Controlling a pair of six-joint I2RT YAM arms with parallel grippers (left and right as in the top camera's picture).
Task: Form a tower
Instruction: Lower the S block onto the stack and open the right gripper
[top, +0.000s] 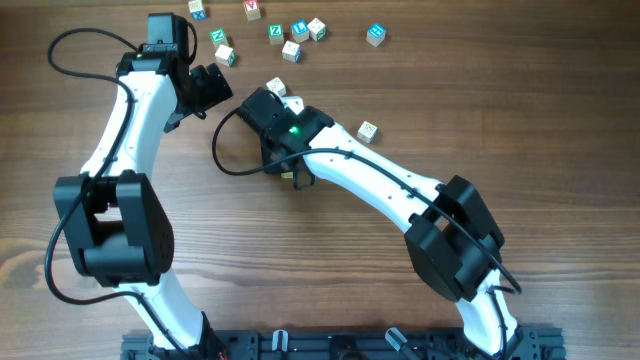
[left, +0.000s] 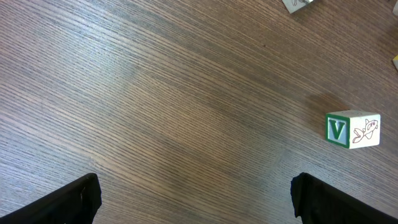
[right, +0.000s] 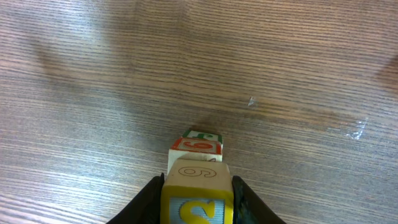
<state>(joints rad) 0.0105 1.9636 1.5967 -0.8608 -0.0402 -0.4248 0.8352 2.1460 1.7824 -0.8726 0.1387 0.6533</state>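
**Right gripper (right: 198, 200) pinched on the top cube (right: 198, 186), tower (right: 196, 148) straight underneath**

Fingers sit tight on both sides of the top cube. The tower runs straight down from the jaws to the table (right: 93, 74), so its long axis is vertical and I'd say the next move wants to be pure up or down, since a sideways nudge could tip it. There's bare wood all round the base. Left gripper (left: 196, 200) is spread wide, well apart from the tower, with just a V cube (left: 351, 129) nearby. Loose cubes (top: 376, 34) sit along the far edge.
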